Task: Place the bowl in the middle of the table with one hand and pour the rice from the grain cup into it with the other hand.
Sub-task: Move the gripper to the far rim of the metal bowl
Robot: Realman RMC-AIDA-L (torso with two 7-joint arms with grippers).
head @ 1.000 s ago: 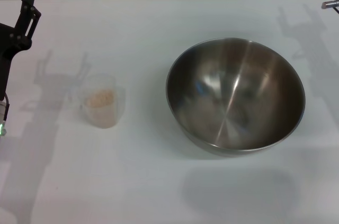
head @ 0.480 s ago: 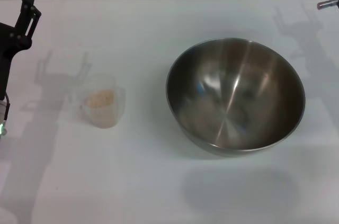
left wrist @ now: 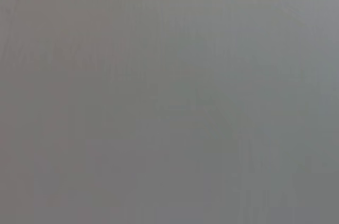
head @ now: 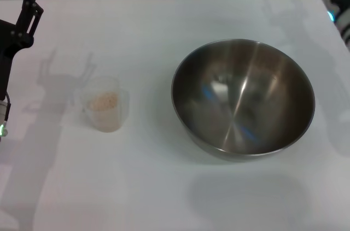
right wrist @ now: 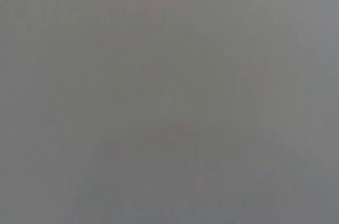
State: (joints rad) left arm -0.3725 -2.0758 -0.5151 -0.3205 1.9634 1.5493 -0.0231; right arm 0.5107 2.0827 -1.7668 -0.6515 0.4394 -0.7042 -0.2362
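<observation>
Head view: bowl (head: 243, 99) upright on the white worktop (head: 164, 187), right of centre, empty inside; grain cup (head: 105, 104) well apart to its left, upright, holding rice (head: 103, 101) partway up. Left hand (head: 26, 12) raised at the far left edge, clear of the cup; fingers open. Right hand barely in sight at the upper right corner, state impossible to tell. Both wrist views blank grey. Bowl probably stiff, smooth and slippery, best pinched at the rim. Cup probably light, thin-walled, easy to tip; best taken by handle or across the body, kept level until over the bowl.
</observation>
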